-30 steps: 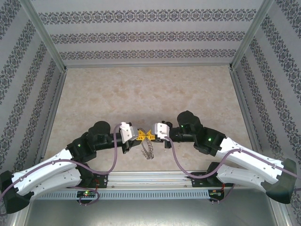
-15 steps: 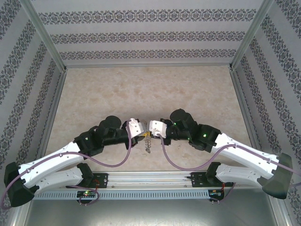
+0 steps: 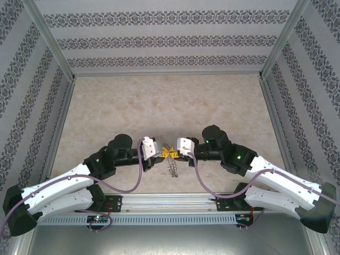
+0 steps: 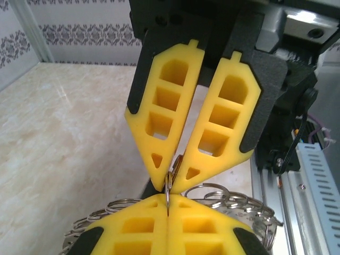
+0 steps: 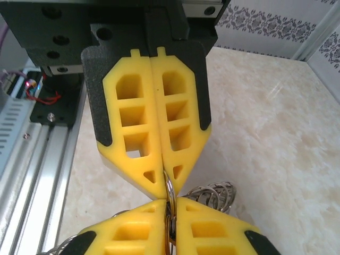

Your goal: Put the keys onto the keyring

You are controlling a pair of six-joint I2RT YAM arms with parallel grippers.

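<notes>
Marbled bench (image 3: 159,101) below, my left fingers (image 4: 154,208), pressed flat together, and right fingers (image 4: 164,146), tips converged, both pinch the keyring (image 3: 173,169) hanging between them out in front of the arm bases; I advise parting one wire loop gently, though I cannot make out the key.

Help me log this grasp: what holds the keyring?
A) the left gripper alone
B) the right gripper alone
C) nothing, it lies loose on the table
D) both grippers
D: the left gripper and right gripper meet tip to tip, each pinching a wire of the keyring, which hangs below them.
</notes>
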